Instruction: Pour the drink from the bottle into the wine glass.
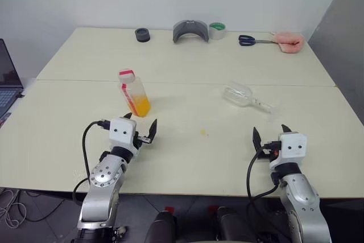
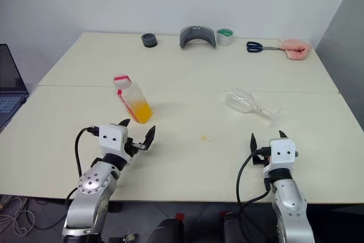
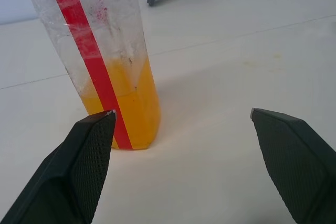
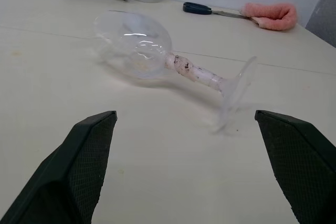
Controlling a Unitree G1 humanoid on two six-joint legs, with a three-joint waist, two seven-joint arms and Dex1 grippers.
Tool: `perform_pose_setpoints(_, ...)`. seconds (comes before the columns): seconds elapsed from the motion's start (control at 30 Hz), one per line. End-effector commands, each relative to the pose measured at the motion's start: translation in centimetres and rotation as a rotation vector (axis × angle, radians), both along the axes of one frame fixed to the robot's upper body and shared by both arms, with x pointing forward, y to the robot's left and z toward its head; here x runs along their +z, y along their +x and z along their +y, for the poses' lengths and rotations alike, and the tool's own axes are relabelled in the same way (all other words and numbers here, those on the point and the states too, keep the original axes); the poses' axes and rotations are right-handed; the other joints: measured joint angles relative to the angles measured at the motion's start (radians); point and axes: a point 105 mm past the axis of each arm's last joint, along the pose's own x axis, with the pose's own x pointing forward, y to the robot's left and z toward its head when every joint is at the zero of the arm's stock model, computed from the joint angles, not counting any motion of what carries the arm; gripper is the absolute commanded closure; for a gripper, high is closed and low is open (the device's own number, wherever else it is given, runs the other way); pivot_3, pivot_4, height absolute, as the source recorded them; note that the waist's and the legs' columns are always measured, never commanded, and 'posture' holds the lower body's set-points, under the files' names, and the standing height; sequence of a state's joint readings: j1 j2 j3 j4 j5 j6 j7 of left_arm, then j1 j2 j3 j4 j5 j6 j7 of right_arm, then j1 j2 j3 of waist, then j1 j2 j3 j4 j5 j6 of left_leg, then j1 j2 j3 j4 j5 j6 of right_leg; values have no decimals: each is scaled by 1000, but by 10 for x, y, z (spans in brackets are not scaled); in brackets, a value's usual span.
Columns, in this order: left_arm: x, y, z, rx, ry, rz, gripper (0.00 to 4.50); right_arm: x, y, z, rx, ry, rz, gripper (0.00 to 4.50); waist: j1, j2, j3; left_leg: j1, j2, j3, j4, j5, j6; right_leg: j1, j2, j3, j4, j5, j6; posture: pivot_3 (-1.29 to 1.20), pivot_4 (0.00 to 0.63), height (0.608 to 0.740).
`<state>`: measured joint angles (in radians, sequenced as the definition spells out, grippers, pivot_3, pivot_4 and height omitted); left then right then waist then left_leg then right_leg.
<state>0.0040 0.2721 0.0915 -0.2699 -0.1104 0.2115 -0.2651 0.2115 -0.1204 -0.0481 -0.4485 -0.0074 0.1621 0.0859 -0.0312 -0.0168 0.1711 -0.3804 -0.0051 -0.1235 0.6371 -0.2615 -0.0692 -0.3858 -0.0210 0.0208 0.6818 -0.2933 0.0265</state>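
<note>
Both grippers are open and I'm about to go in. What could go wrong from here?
1. The wine glass lies on its side on the table; pouring now would likely spill. The right gripper must stand it up first, and it may roll when nudged.
2. The bottle is still capped.
3. The bottle stands off-centre before the left gripper, near one finger; closing could tip it.

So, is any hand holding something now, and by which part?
Nothing is held. The left hand is open near the bottle; the right hand is open, short of the lying glass.
</note>
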Motion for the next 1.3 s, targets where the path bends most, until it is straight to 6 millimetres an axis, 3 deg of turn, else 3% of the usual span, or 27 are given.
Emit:
perform_pose_setpoints(0.03, 14, 1, -3, -27, 23, -52, 89, 10, 1, -3, -8, 4, -51, 0, 0, 0, 0, 0, 0, 0, 0, 0, 0, 0, 0, 0, 0, 0, 0, 0, 150, 740)
perform_pose_setpoints(0.97, 12, 1, -6, -28, 32, -41, 89, 17, 7, 9, 56, 17, -77, 0, 0, 0, 0, 0, 0, 0, 0, 0, 0, 0, 0, 0, 0, 0, 0, 0, 150, 740)
perform_pose_setpoints(1.07, 12, 1, -3, -31, 6, -41, 89, 23, 7, 23, 161, 7, -93, 0, 0, 0, 0, 0, 0, 0, 0, 0, 0, 0, 0, 0, 0, 0, 0, 0, 150, 740)
perform_pose_setpoints(1.17, 13, -1, 4, -9, -28, -50, 89, 31, 2, 51, 413, 34, -66, 0, -1, 0, 0, 0, 0, 0, 0, 0, 0, 0, 0, 0, 0, 0, 0, 0, 150, 740)
perform_pose_setpoints(1.3, 12, -4, 19, 45, -19, -36, 89, 54, -6, 73, 686, -2, -64, 0, -2, 0, 0, 0, 0, 0, 0, 0, 0, 0, 0, 0, 0, 0, 0, 0, 150, 740)
